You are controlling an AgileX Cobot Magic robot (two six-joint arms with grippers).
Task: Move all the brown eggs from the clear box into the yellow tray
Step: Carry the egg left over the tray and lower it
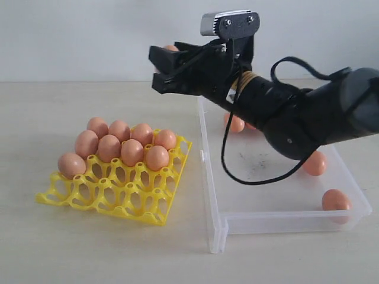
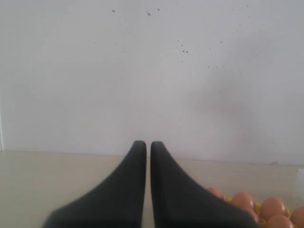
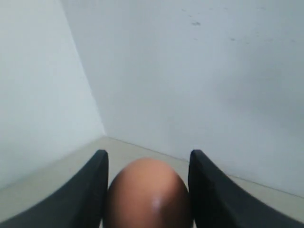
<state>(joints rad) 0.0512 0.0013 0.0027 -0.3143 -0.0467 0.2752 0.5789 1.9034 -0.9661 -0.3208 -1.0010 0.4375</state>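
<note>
yellow tray: on the table, left of the clear box, apart from it
tray contents: nine brown eggs, four in the back row, four in the next row, one at the left end of the third row; front cups bare
clear box: on the table at right, under the right arm
box contents: four eggs seen, two at the far end partly behind the arm, one by the right wall, one in the near right corner
right hand: raised above the box's far left corner, fingers clamped on one egg
left hand: clenched, only a thin slit between fingers, nothing in it, tray eggs lower down, off to its right
</note>
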